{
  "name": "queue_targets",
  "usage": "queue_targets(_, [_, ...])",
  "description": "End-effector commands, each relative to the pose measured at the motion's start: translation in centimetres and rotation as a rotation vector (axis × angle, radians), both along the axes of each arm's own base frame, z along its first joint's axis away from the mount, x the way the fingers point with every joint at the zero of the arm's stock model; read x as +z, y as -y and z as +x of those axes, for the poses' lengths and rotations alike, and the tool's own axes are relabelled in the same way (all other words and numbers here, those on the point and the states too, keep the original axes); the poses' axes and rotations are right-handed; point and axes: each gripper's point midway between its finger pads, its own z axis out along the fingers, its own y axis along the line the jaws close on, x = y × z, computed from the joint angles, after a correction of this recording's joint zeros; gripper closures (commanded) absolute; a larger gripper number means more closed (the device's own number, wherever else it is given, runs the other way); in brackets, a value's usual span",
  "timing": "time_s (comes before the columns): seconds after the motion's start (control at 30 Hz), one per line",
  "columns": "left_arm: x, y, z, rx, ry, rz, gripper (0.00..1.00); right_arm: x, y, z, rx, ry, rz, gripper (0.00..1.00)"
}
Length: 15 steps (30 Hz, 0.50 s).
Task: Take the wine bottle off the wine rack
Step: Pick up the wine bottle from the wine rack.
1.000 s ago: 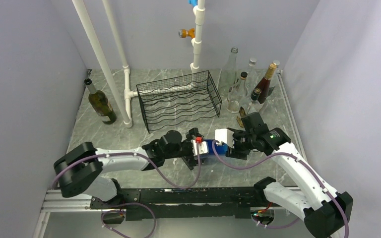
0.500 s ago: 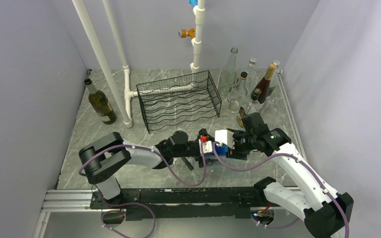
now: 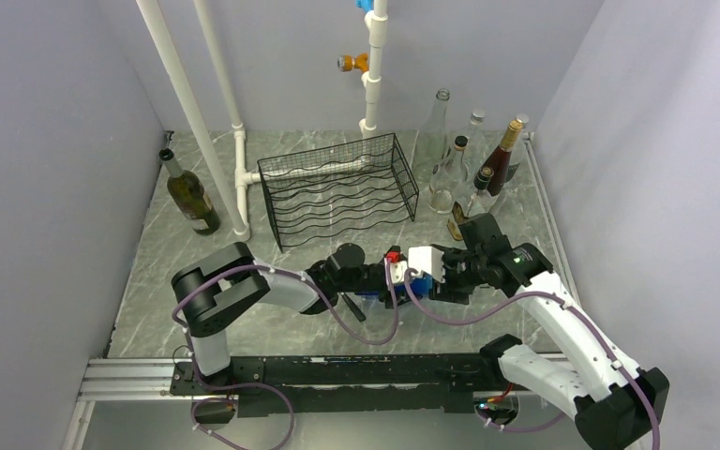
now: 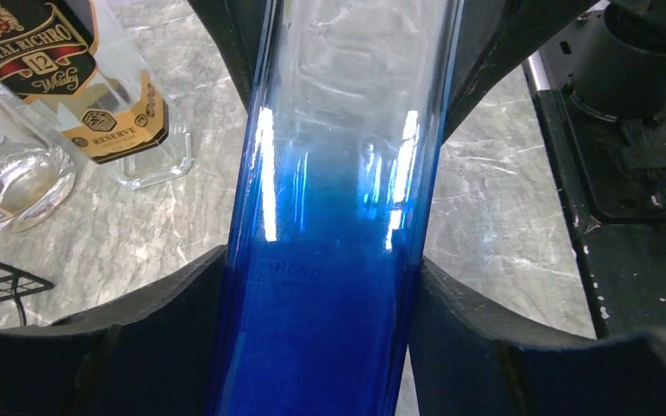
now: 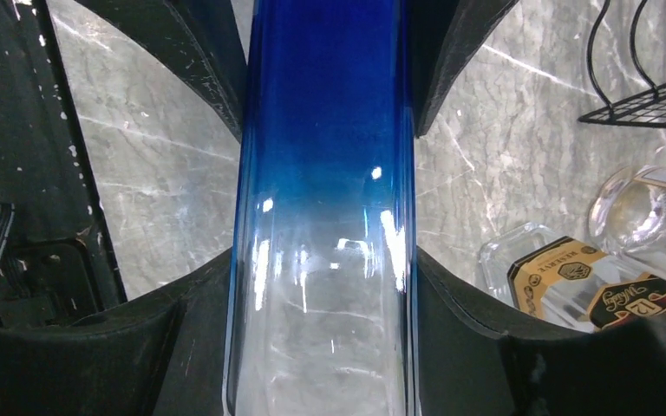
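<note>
From above, the blue wine bottle [image 3: 416, 279] was already off the wine rack [image 3: 337, 192], carried low over the grey marbled surface [image 3: 178, 272] in front of it. The left tool [image 3: 389, 281] and right tool [image 3: 411, 272] met around it from opposite sides. A group of other bottles [image 3: 473, 169] stood just right of the rack.

In the left wrist view, the left tool's fingers [image 4: 156, 329] pressed on both sides of the bottle's blue part, closed on the glass with no gap showing. A labelled whisky bottle [image 4: 95, 104] stood nearby.

In the right wrist view, the right tool's fingers [image 5: 139, 338] were likewise clamped on the bottle's clear part, partly closed to its width. The other tool's fingers held it higher in the picture.

The step looked like a hand-over or a shared carry. Smooth glass slips easily, so one tool should probably keep a firm hold until the other has fully let go. The bottle should also stay away from the standing bottles and the rack's wire edge, and be set down on bare surface.
</note>
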Motion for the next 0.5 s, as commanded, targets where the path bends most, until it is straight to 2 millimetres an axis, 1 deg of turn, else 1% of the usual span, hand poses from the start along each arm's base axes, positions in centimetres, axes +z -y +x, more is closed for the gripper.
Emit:
queue_targets(0.0, [1.6,1.6,0.1,-0.009,-0.026,-0.031,0.45,4.0,-3.0,1.4,0.082,0.125,0.148,1.0])
queue_targets(0.1, [1.3,1.8,0.2,-0.015,-0.032,0.004,0.78,4.1,-3.2,1.2,0.089,0.112,0.155,1.0])
queue_targets(0.17, [1.6,1.7,0.5,-0.003,-0.02,0.007,1.0,4.2,-3.2,1.0,0.093,0.103,0.157,1.0])
queue_targets(0.2, [1.9,1.7,0.6,0.004,-0.011,-0.001,1.0,4.3,-3.2,1.1,0.083,0.102,0.157,0.98])
queue_targets(0.23, [2.1,1.3,0.9,0.027,-0.002,-0.012,1.0,4.4,-3.2,1.3,0.063,0.102,0.158,0.92])
queue_targets(0.27, [2.5,1.1,1.0,0.045,0.007,-0.029,1.0,4.5,-3.1,1.5,0.043,0.102,0.158,0.85])
queue_targets(0.4, [4.6,-0.4,1.5,0.118,0.042,-0.121,1.0,4.4,-2.5,2.1,-0.043,0.072,0.141,0.51])
queue_targets(0.47, [5.4,-0.8,1.5,0.129,0.053,-0.143,1.0,4.5,-2.5,2.1,-0.073,0.047,0.145,0.42])
